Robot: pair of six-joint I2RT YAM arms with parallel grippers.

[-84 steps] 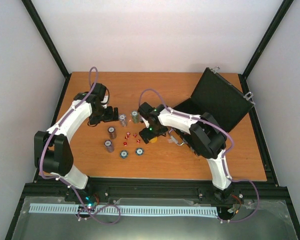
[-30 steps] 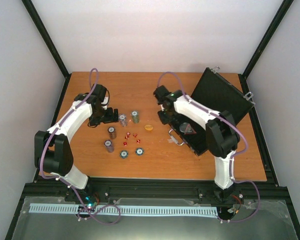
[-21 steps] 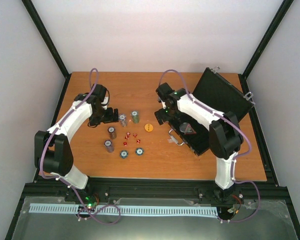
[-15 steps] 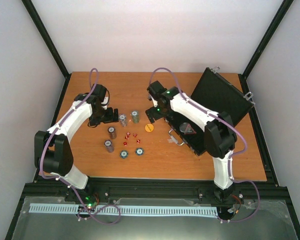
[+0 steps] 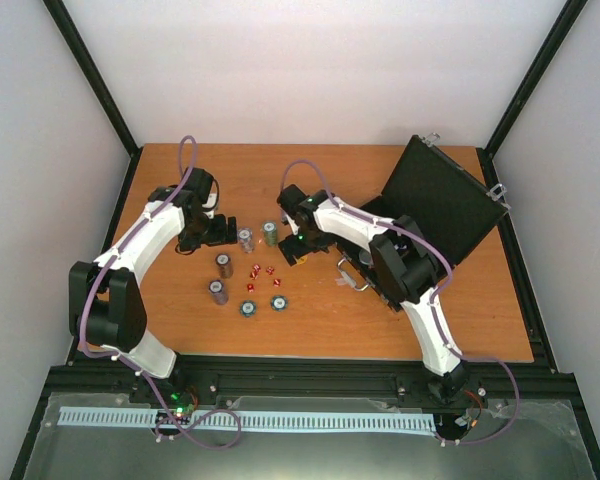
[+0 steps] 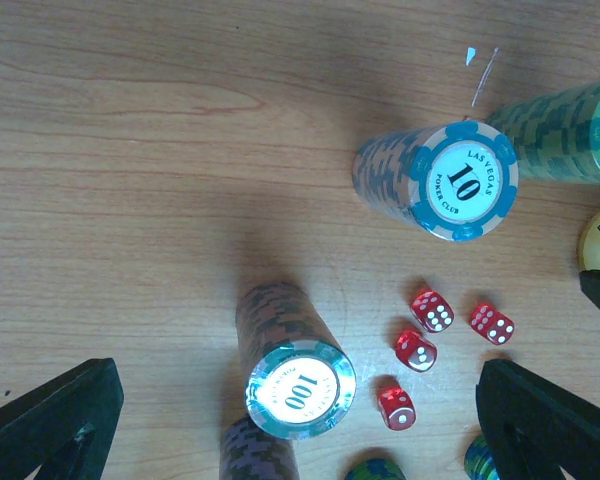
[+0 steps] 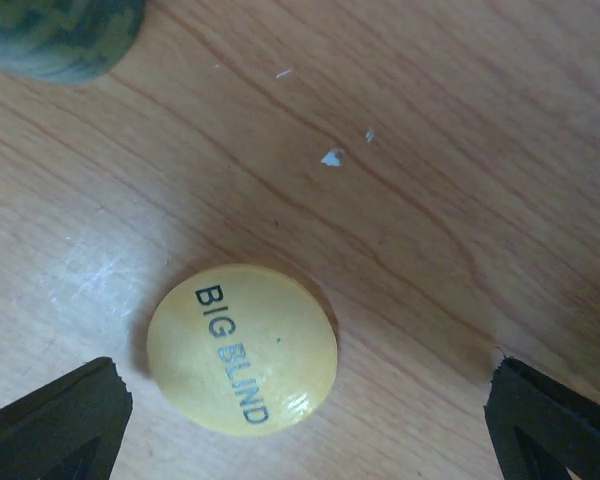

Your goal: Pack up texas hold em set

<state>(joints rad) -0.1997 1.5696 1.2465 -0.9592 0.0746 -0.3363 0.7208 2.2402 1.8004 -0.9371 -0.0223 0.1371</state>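
While left tool (image 6: 300, 420), right tool (image 7: 300, 430) gape empty, yellow disc (image 7: 242, 348) lies apart from green stack (image 7: 60, 35).

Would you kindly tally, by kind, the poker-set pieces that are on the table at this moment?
Tall chip stacks: 4
Low chip piles: 2
Red dice: 5
Yellow Big Blind button: 1
Open black case: 1
Total: 13
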